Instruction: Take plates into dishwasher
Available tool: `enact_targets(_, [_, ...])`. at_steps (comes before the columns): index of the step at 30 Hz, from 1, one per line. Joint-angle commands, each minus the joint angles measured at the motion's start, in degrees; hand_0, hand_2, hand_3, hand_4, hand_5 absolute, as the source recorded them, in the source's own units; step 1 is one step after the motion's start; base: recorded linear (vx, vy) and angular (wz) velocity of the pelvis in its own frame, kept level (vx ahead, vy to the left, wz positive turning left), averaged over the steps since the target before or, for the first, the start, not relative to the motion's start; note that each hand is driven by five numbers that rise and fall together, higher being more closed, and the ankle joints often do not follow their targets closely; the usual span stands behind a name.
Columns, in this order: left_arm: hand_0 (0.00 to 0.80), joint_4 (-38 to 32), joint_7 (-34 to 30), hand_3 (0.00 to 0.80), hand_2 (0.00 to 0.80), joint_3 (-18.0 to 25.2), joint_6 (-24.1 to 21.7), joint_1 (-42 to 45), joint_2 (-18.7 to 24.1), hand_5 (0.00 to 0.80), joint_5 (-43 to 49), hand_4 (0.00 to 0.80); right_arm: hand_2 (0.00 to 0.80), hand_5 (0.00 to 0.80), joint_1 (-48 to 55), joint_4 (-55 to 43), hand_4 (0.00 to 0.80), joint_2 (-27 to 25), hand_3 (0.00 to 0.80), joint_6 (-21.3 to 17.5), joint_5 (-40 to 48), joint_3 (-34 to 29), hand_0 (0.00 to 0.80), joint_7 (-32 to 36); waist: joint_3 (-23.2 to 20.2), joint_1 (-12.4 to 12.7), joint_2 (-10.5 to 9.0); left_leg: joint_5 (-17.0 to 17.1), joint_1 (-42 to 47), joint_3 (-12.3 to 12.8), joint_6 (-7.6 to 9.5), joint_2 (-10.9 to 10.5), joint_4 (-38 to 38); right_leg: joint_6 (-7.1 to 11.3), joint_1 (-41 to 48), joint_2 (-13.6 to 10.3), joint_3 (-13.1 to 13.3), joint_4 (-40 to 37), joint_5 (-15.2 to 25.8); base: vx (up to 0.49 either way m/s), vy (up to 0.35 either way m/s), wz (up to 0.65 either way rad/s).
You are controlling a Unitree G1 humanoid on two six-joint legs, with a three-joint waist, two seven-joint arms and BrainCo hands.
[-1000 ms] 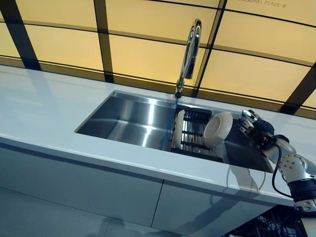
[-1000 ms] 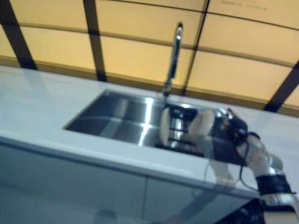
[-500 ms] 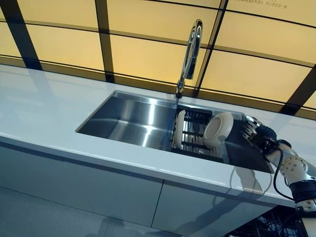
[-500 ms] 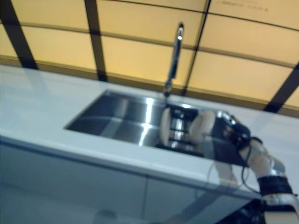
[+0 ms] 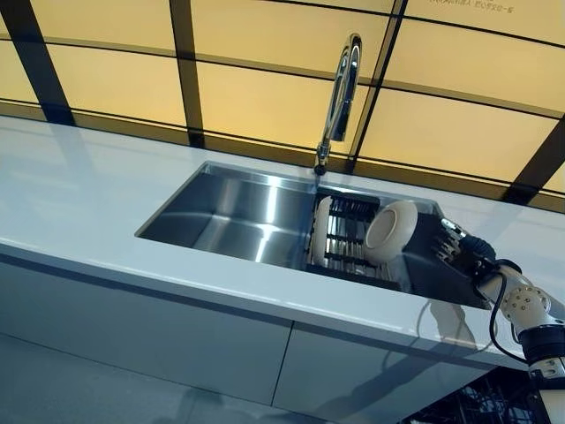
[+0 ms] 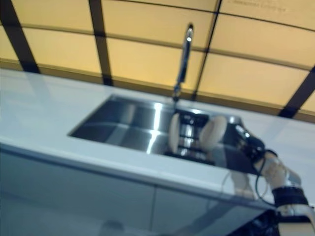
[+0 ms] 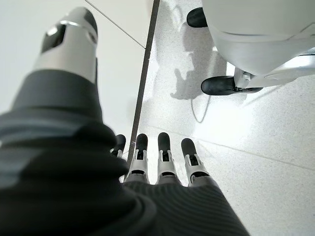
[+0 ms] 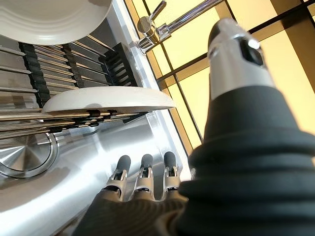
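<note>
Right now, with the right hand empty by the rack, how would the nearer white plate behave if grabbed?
The plate looks glazed and rigid, so probably slick against the right hand and its fingers. It stands on edge in the black rack, so a sideways nudge might tip it. It is likely breakable against the steel sink.

right hand (image 5: 461, 250) reaches forward, fingers straight and empty; left hand (image 7: 162, 162) hangs open.

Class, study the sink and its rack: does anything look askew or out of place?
Nothing stands out. Two white plates stand on edge in the dark rack inside the sink; the right hand hovers open beside them, empty.
</note>
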Motion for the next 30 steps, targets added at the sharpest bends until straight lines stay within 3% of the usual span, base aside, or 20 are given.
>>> enact_targets(1, [0.0,1.2,-0.1,0.0,0.0,-3.4,-1.0,-2.6,1.4,0.0,-0.2,0.0,0.0,0.0,-6.3,2.7,0.0,-2.2,0.0,-0.9,-0.8,-0.2,0.0,1.0,-0.3,2.2,-0.6,0.2,-4.4,-1.2,1.57,-0.9,1.4,4.36,1.1,-4.2,-2.5,3.0,-1.9,0.036,-0.011,0.02])
enact_targets(30, [0.0,0.4,-1.2,0.0,0.0,-4.4,-1.3,-2.3,1.8,0.0,0.1,0.0,0.0,0.0,-9.8,3.4,0.0,1.7,0.0,0.7,-2.6,3.1,0.0,-0.5,2.0,3.6,-0.32,-1.0,-5.9,-1.6,2.38,-1.1,5.2,4.18,0.4,-4.7,-2.9,5.7,-2.5,0.038,-0.008,0.02])
